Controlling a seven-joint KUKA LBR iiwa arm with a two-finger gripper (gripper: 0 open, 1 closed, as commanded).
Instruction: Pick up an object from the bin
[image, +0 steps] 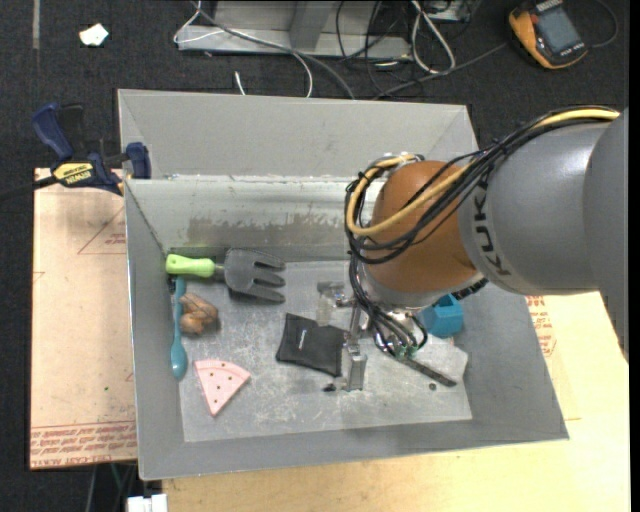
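My gripper reaches down to the bin floor near the middle, under the arm's wrist. Its tip stands right beside the right edge of a flat black pouch lying on the floor; whether it touches the pouch I cannot tell. A blue block sits just to the right, partly hidden by the wrist. A thin dark stick lies on the floor to the gripper's lower right.
At the left lie a green-handled grey tool head, a brown lump, a light blue long-handled utensil and a pink wedge. The arm covers the bin's right middle.
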